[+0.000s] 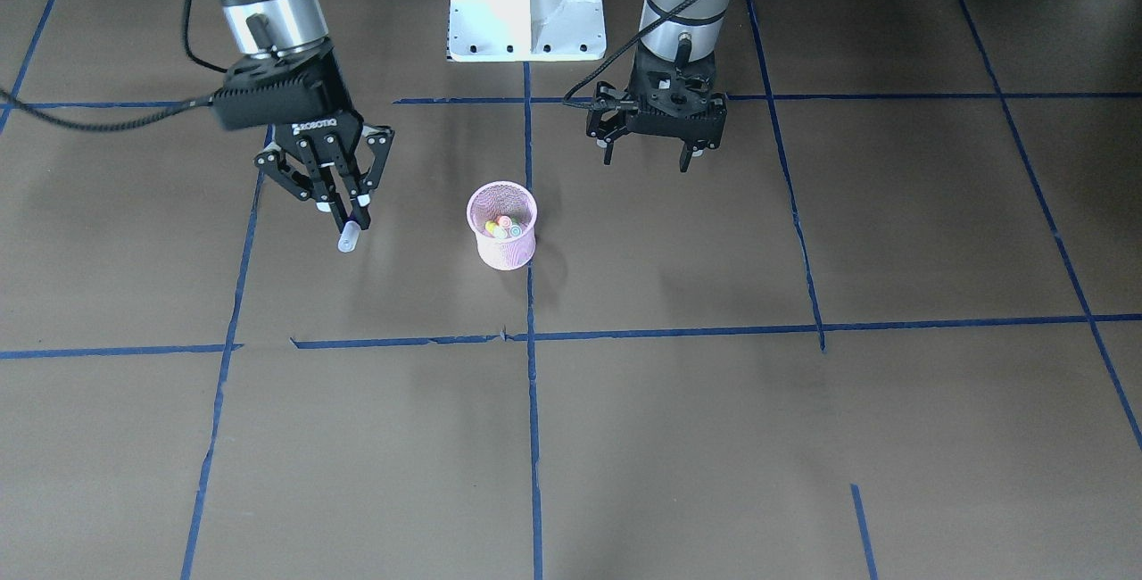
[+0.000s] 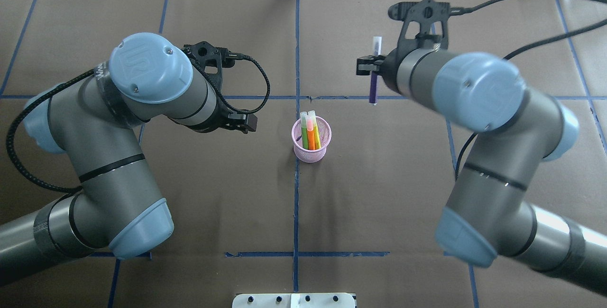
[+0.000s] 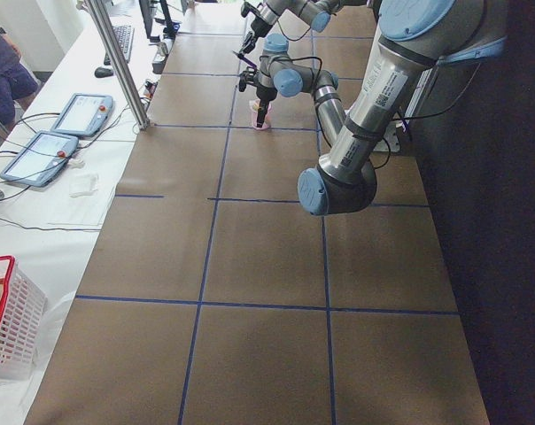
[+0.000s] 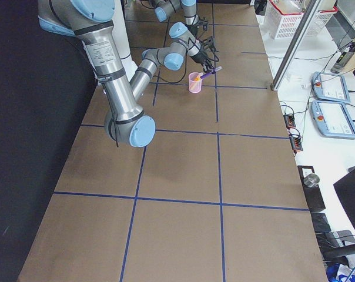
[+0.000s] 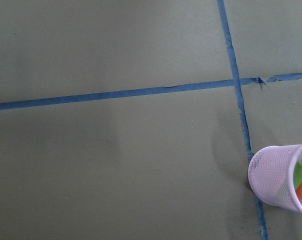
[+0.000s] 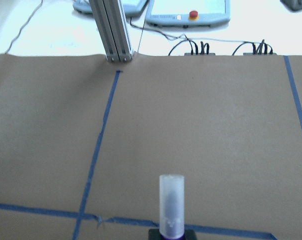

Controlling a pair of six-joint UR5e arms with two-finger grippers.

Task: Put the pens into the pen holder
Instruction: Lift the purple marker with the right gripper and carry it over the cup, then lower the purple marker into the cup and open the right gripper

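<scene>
The right gripper point(image 1: 348, 208) had its fingers pinched shut on the purple pen point(image 2: 373, 83). The pen stuck out past the fingertips with its pale cap pointing away from the robot, probably so that it could be tipped upright and lowered cap-up. In the overhead view it hung above the table, to the right of the pink mesh pen holder point(image 2: 310, 155) and farther out, clearly apart from it. The holder stood upright on the central blue tape line point(image 2: 297, 194), between the two arms. The green, orange and yellow pens point(image 2: 310, 133) leaned inside it, which left only part of the mouth free. The left gripper point(image 1: 647, 161) hovered with its fingers spread wide and empty, set off to the holder's left. That likely left the right arm an open sideways path over bare brown table point(image 1: 714, 437).
</scene>
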